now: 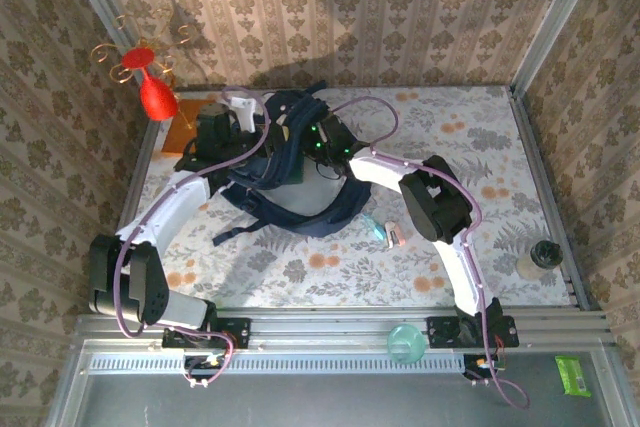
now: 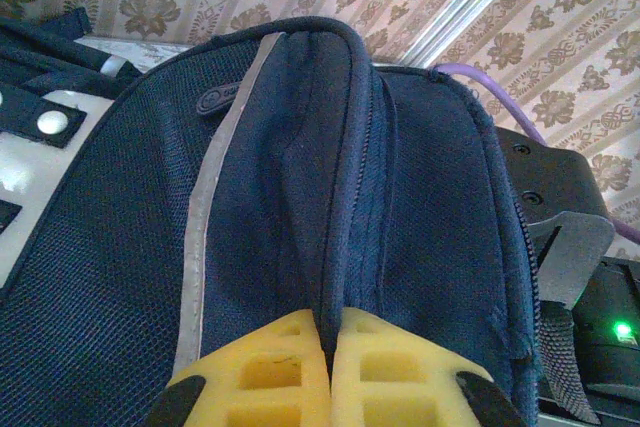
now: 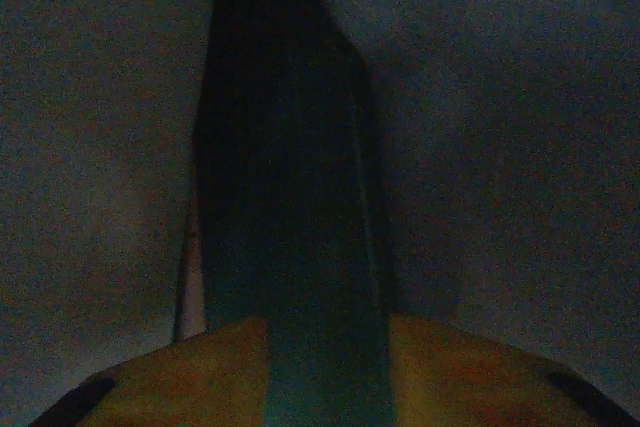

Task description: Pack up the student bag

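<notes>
Left wrist: left gripper [image 2: 330, 352] yellow pads together, pinching fold of student bag [image 2: 300, 177] beside zipper. Oval logo [image 2: 216, 99] on bag too blurred to read. Right wrist: right gripper [image 3: 327, 367] clamped on dark teal flat item [image 3: 290, 197], surroundings dim. Top external: bag at middle of table [image 1: 480, 147], between both arms; red vase [image 1: 155, 94] beyond, far left.

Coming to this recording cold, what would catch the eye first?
The navy bag sprawled mid-table dominates. The left gripper pinches a ridge of its fabric, while the right gripper, in near darkness, is closed on a flat teal item. A bright red ornament stands at the far left corner.
</notes>
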Tool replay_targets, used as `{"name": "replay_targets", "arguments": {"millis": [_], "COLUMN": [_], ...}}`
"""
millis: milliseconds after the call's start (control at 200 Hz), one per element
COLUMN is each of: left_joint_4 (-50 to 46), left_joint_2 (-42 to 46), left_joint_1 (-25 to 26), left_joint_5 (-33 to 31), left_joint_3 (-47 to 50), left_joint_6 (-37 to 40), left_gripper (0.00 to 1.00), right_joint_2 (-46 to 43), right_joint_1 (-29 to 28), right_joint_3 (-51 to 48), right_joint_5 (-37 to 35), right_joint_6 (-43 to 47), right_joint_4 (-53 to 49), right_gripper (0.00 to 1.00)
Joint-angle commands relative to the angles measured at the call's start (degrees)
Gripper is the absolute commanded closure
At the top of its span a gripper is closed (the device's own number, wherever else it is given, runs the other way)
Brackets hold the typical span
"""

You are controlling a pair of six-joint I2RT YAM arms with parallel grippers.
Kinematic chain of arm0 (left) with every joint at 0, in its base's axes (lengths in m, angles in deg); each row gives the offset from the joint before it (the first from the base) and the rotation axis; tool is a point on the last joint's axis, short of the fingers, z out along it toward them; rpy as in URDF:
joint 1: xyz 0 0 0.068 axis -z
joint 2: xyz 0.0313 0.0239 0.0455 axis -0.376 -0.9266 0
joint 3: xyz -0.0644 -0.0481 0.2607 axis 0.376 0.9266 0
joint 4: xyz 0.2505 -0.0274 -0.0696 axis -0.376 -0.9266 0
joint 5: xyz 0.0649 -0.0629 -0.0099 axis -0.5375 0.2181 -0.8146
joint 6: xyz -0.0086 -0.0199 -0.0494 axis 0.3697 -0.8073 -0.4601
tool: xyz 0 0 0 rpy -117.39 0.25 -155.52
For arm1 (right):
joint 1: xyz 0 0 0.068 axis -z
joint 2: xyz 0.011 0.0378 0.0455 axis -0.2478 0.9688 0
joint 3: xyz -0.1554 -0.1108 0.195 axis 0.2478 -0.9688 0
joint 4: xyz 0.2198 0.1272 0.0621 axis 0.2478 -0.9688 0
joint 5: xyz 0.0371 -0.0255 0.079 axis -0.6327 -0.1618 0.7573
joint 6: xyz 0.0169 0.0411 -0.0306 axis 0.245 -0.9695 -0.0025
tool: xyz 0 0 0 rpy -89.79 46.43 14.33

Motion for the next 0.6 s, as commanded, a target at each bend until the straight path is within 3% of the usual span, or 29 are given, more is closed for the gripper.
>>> {"name": "replay_targets", "arguments": {"millis": [0,120,230,390,595], "left_joint_4": [4.8,5.5,6.0,7.1,7.9], "left_joint_2": [2.1,2.0,2.2,2.2,0.8], "left_joint_1": [0.1,0.1,0.0,0.1,3.5], "left_joint_5": [-2.0,-3.4,-4.2,-4.8,-7.9], "left_joint_3": [0.2,0.5,1.0,2.1,6.9], "left_joint_6": [-1.7,-2.1,-2.4,-2.8,-0.5], "left_gripper": [1.0,1.0,1.0,1.0,1.0], "right_joint_2": [-5.2,-10.8,-16.4,-24.3,-34.7], "right_joint_1": [-0.7,-0.6,-0.6,-0.4,0.9], "right_joint_3": [-2.5,-7.1,-12.4,-20.5,-32.1], "right_joint_5": [1.6,2.4,2.0,0.6,-12.0], "right_joint_6": [3.7,8.7,12.8,17.5,21.8], "right_joint_4": [2.3,-0.2,-2.3,-6.4,-15.0], "right_gripper": [0.54,0.38,0.3,0.28,0.22]}}
